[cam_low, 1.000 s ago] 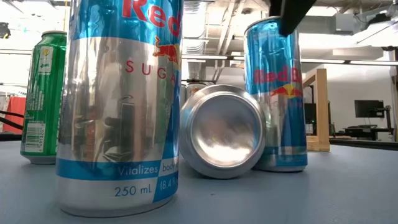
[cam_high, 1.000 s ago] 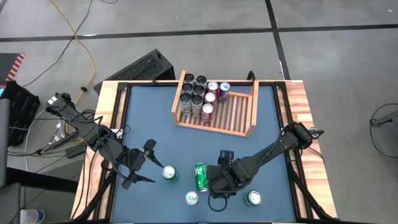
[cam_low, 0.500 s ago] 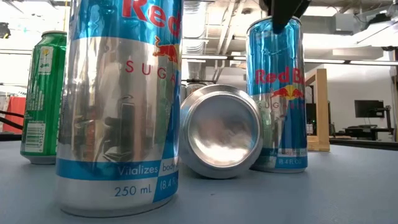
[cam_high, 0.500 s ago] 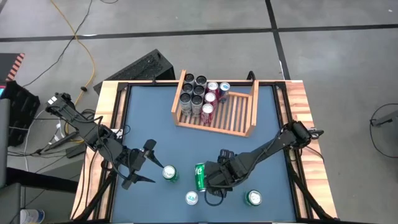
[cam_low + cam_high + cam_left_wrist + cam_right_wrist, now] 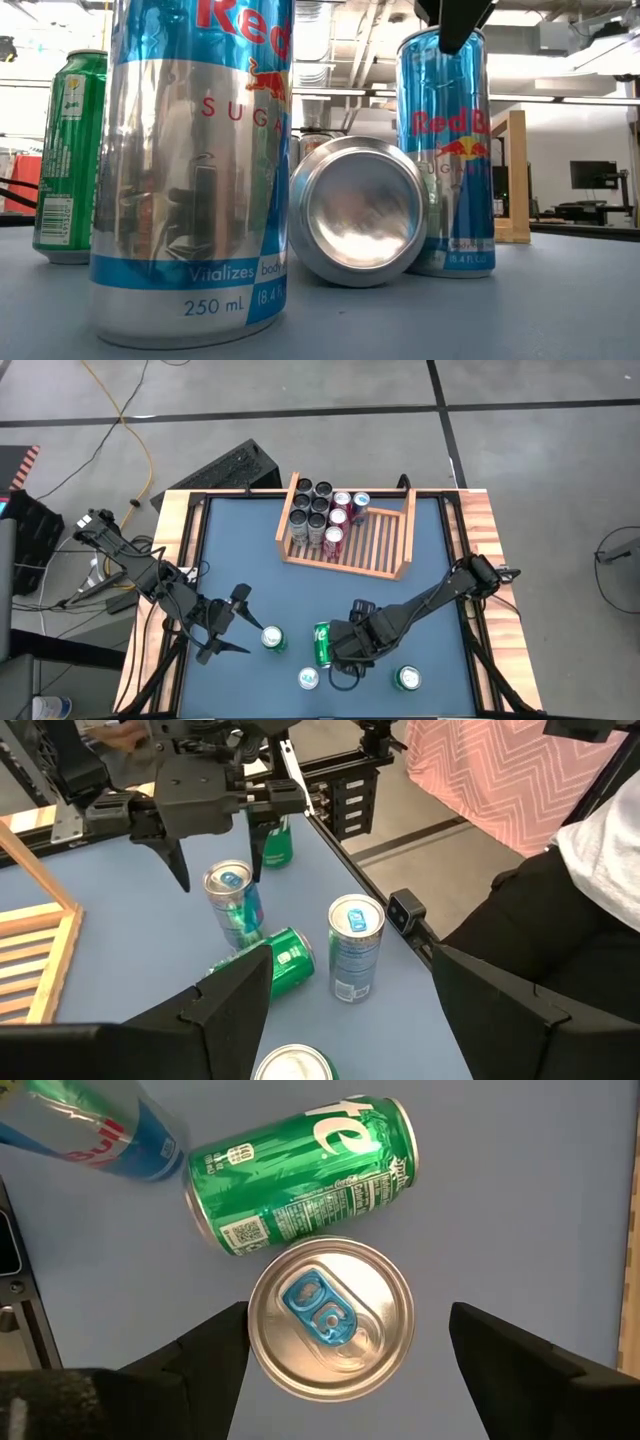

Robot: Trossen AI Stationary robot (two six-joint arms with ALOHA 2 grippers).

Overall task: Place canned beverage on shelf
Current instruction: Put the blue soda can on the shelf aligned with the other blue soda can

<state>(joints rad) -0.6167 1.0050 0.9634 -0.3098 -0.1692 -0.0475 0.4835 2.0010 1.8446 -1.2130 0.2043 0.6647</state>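
Note:
My right gripper (image 5: 343, 650) is open and points down over an upright blue-and-silver can (image 5: 330, 1313). Its fingers stand on either side of the can's top, as the left wrist view (image 5: 232, 900) and the low view (image 5: 445, 150) also show. I cannot tell whether a finger touches the can. A green can (image 5: 322, 643) lies on its side right beside it. My left gripper (image 5: 238, 625) is open and empty, next to an upright green can (image 5: 273, 639). The wooden shelf (image 5: 345, 567) sits at the far middle, with several cans standing in its left part.
Another blue-and-silver can (image 5: 309, 678) and a green-topped can (image 5: 407, 678) stand near the table's near edge. The shelf's right part (image 5: 385, 540) has bare slats. A person (image 5: 590, 890) shows beyond the table's near edge in the left wrist view.
My right gripper has barely moved and still stands over the upright blue-and-silver can beside the lying green can. My left arm has kept still.

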